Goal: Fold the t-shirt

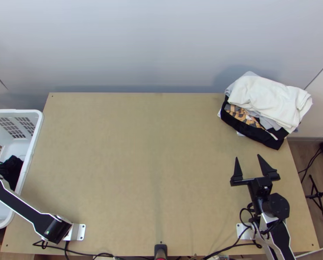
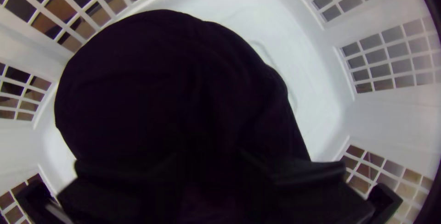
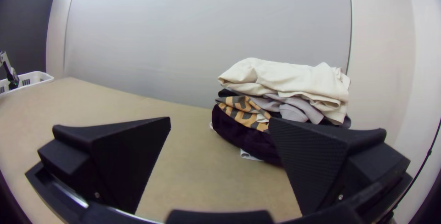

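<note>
Your left claw is at dark cloth in basket, likely for pickup; grip can't be told. Right claw spread near folded pile

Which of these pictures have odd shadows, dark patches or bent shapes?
Top view: a soft shadow on the wall by the clothes pile; left wrist view: the basket bows under fisheye distortion, and the dark cloth hides nearly all detail; right wrist view: the lower corners darken.
</note>
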